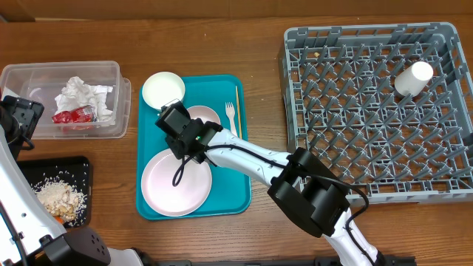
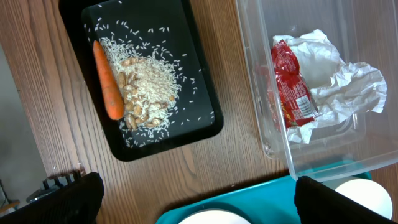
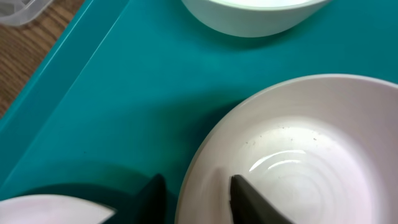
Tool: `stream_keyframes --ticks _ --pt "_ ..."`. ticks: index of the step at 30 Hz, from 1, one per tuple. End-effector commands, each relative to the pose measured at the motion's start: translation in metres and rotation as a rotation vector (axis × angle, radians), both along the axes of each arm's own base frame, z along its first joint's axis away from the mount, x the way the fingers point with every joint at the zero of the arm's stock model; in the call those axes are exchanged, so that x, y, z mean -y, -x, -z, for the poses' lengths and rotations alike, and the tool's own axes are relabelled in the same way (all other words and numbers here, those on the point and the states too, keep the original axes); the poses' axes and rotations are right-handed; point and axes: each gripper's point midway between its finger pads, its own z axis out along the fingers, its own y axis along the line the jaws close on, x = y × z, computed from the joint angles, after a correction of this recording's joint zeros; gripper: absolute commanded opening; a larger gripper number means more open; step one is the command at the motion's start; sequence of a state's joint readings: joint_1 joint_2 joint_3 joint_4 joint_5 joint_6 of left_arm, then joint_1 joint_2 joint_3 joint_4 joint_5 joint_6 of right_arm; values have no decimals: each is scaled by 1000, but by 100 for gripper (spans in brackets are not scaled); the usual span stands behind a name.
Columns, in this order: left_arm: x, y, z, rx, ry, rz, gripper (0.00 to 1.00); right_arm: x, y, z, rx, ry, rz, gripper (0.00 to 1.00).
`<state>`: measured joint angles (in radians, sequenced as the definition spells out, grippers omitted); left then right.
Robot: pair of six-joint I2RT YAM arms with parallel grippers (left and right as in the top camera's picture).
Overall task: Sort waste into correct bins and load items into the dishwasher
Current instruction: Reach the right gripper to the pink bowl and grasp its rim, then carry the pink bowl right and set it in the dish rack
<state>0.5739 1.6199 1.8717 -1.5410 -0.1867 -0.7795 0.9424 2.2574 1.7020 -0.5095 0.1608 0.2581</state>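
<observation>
My right hand (image 3: 198, 190) straddles the rim of the small bowl (image 3: 298, 155), parted, poised to pinch it for the dish rack (image 1: 355, 125); left hand (image 2: 199, 190) gapes empty.

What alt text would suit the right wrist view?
The right gripper, open, straddles the rim of a white bowl on the teal tray. A second bowl sits beyond; a plate edge shows lower left.

Overhead looks down; both close wrist views share the teal tray (image 1: 225, 193).
</observation>
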Motion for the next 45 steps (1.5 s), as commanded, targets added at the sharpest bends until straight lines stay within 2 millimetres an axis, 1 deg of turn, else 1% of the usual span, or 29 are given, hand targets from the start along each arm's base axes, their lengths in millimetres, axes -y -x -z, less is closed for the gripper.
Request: stream_keyframes --ticks 1,3,7,9,12,13,14,17,18,19,20,21,22,23,24,25,27,28,29,31,32,33,34,36,38,39,40,41,45 --pt "-1 0 0 -1 -2 -5 100 -5 -7 -8 23 -12 4 31" --pt "-1 0 0 0 -2 -5 100 -5 -7 -10 22 -11 4 30" --pt "-1 0 0 -1 -2 -5 100 -5 -7 -22 32 -25 5 15" --pt "-1 0 0 -1 -2 -5 100 -4 -6 -26 33 -30 7 12" --pt "-1 0 0 -1 -2 -5 100 -4 -5 -46 43 -56 12 5" --pt "-1 0 0 -1 -2 -5 100 -4 -5 -60 53 -76 9 4" --pt "-1 0 0 -1 -2 -5 100 -4 -4 -69 62 -88 9 4" --pt "-1 0 0 -1 -2 -5 100 0 -1 -107 92 -130 9 4" --pt "-1 0 0 -1 -2 -5 100 6 1 -130 109 -153 12 4" --pt "-1 0 0 -1 -2 -5 100 11 2 -144 119 -166 15 4" --pt "-1 0 0 -1 -2 -5 100 18 3 -162 132 -182 21 4" --pt "-1 0 0 -1 -2 -5 100 31 3 -186 150 -204 36 4" --pt "-1 0 0 -1 -2 -5 100 39 2 -199 161 -217 47 4" --pt "-1 0 0 0 -2 -5 100 59 -2 -223 181 -244 85 4" --pt "-1 0 0 -1 -2 -5 100 77 -7 -240 189 -271 129 4" --pt "-1 0 0 -1 -2 -5 100 103 -15 -258 190 -304 201 4" --pt "-1 0 0 -1 -2 -5 100 147 -28 -279 175 -352 275 4" --pt "-1 0 0 -1 -2 -5 100 164 -34 -284 158 -373 294 4" --pt "-1 0 0 -1 -2 -5 100 190 -44 -286 125 -404 316 4" --pt "-1 0 0 -1 -2 -5 100 230 -62 -283 50 -475 317 4" --pt "-1 0 0 0 -2 -5 100 245 -69 -281 26 -510 309 4" --pt "-1 0 0 -1 -2 -5 100 265 -76 -281 -3 -569 292 4" --pt "-1 0 0 -1 -2 -5 100 276 -81 -281 -21 -604 294 4" --pt "-1 0 0 -1 -2 -5 100 314 -96 -284 -54 -724 298 4" --pt "-1 0 0 -1 -2 -5 100 345 -107 -282 -79 -824 292 4" --pt "-1 0 0 -1 -2 -5 100 356 -112 -277 -91 -849 301 4" --pt "-1 0 0 -1 -2 -5 100 366 -117 -268 -120 -883 305 4" --pt "-1 0 0 -1 -2 -5 100 369 -120 -262 -143 -897 309 4" --pt "-1 0 0 -1 -2 -5 100 367 -133 -225 -233 -914 325 4"
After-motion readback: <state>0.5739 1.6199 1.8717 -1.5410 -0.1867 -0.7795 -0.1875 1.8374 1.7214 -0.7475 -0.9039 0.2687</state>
